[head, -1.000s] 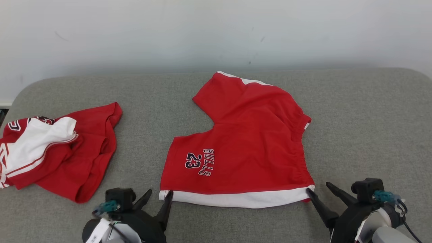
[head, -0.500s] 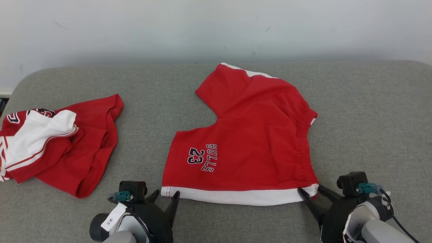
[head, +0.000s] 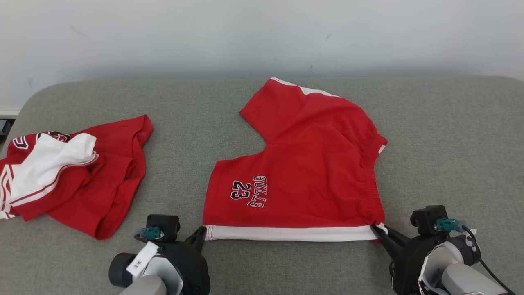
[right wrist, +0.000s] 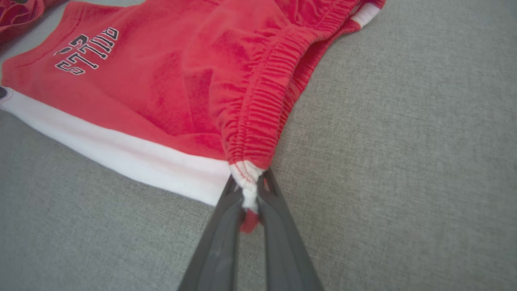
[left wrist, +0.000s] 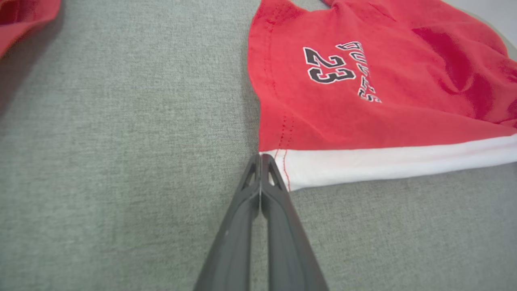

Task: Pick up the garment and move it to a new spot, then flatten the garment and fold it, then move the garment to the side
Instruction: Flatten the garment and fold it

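The garment (head: 303,164), red shorts printed "BULLS 23" with a white band, lies spread mid-surface. My right gripper (head: 378,230) is shut on its near right corner; in the right wrist view the gripper (right wrist: 250,194) pinches the white and red waistband end of the garment (right wrist: 161,81) between its fingers. At the near left corner my left gripper (head: 201,234) is shut. Seen from the left wrist, that gripper (left wrist: 260,158) has its tips touching the white band's corner of the garment (left wrist: 363,101), and no cloth shows between the fingers.
A second red and white garment (head: 73,172) lies crumpled at the left of the grey padded surface (head: 450,143). Its edge shows in the left wrist view (left wrist: 24,16). A pale wall stands behind the surface.
Both grippers have gone from open to shut. The right one closed on the waistband corner, the left one closed at the left corner. The garment's near edge now runs straighter; the camera shifted slightly.
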Available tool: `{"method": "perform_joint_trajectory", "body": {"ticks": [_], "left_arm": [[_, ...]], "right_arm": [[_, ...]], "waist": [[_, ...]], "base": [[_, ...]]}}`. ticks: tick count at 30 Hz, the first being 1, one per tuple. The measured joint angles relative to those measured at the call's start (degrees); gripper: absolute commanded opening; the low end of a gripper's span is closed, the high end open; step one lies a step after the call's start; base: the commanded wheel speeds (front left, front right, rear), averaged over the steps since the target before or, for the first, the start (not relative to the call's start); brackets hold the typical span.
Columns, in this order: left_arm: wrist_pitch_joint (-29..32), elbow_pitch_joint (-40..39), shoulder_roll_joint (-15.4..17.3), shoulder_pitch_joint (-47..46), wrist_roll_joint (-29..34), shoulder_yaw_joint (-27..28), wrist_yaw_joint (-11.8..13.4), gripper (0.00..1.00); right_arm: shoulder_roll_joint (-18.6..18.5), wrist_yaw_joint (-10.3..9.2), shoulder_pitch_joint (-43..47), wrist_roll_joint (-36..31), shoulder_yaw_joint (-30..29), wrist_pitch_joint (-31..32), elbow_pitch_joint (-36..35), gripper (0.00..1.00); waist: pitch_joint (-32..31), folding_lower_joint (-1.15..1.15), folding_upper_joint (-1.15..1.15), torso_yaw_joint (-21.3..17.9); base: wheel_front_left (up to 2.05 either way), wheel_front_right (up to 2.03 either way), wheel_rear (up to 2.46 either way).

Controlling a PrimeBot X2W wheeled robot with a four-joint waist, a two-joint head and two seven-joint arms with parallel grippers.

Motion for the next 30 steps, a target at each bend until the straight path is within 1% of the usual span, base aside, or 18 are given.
{"method": "perform_joint_trajectory", "body": {"ticks": [4, 6, 9, 13, 14, 15, 16, 22, 23, 24, 30], "left_arm": [[-0.79, -0.48, 0.2, 0.02, 1.21, -0.9, 0.05, 0.0], [-1.45, -1.15, 0.89, 0.01, 2.44, -1.36, 0.07, 0.0], [-1.77, -1.7, 1.59, 0.15, 1.05, 0.09, 0.05, 0.0], [-1.29, -1.42, 1.14, 0.66, 0.53, -0.25, -0.08, 0.0], [-1.27, -1.26, 0.89, 0.77, 0.14, -0.19, -0.47, 0.0], [-1.27, -1.19, 0.67, 1.05, 0.08, -0.16, -0.44, 0.31], [-1.27, -1.04, 0.49, 1.47, 0.07, -0.18, -0.44, 1.0], [-1.29, -1.02, 0.32, 2.43, -0.54, 0.12, -0.44, 1.0], [-1.29, -1.03, 0.32, 2.43, -0.54, 0.13, -0.44, 1.0], [-1.29, -1.02, 0.32, 2.43, -0.54, 0.13, -0.44, 1.0], [-1.41, -1.23, -0.05, 2.45, -0.54, -0.02, -0.44, 1.0]], "right_arm": [[0.01, 0.0, -0.09, 0.01, -0.18, -0.03, -0.25, 0.0], [0.0, 0.0, -0.33, 0.03, -0.62, -0.32, -0.56, 0.0], [-0.13, 0.01, -1.29, 0.15, -1.31, -0.62, -1.27, 0.0], [-0.4, 0.01, -1.22, 0.4, -1.2, -0.59, -1.41, 0.0], [-0.41, 0.01, -1.19, 0.4, -1.2, -0.59, -1.37, 0.0], [-0.4, 0.01, -1.16, 0.4, -1.13, -0.58, -1.38, 0.0], [-0.37, 0.01, -1.12, 0.4, -1.0, -0.58, -1.37, 0.0], [-0.34, 0.16, -0.96, 0.4, -0.58, -0.25, -1.49, 0.0], [-0.32, 0.16, -0.94, 0.44, -0.64, -0.27, -1.49, 0.29], [-0.18, 0.15, -0.91, 0.69, -0.92, -0.29, -1.49, 1.0], [0.01, 0.15, -0.78, 0.96, -0.81, -0.29, -1.75, 1.0]], "waist": [[-0.26, 0.0, 0.0, 0.06], [-0.46, 0.0, 0.0, 0.07], [-0.86, 0.0, 0.0, 0.09], [-1.23, 0.0, 0.0, 0.37], [-1.32, 0.0, 0.0, 0.46], [-1.45, 0.0, 0.0, 0.55], [-1.6, 0.0, 0.0, 0.62], [-1.91, -0.01, 0.0, 0.85], [-1.94, -0.01, 0.0, 0.86], [-1.97, -0.01, 0.0, 0.85], [-2.03, -0.01, 0.0, 0.74]], "base": [[0.0, 0.0, 0.0], [0.0, 0.0, 0.0], [0.0, 0.0, 0.0], [0.0, 0.0, 0.0], [0.0, 0.0, 0.0], [0.0, 0.0, 0.0], [0.0, 0.0, 0.0], [0.0, 0.0, 0.0], [0.0, 0.0, 0.0], [0.0, 0.0, 0.0], [0.0, 0.0, 0.0]]}}
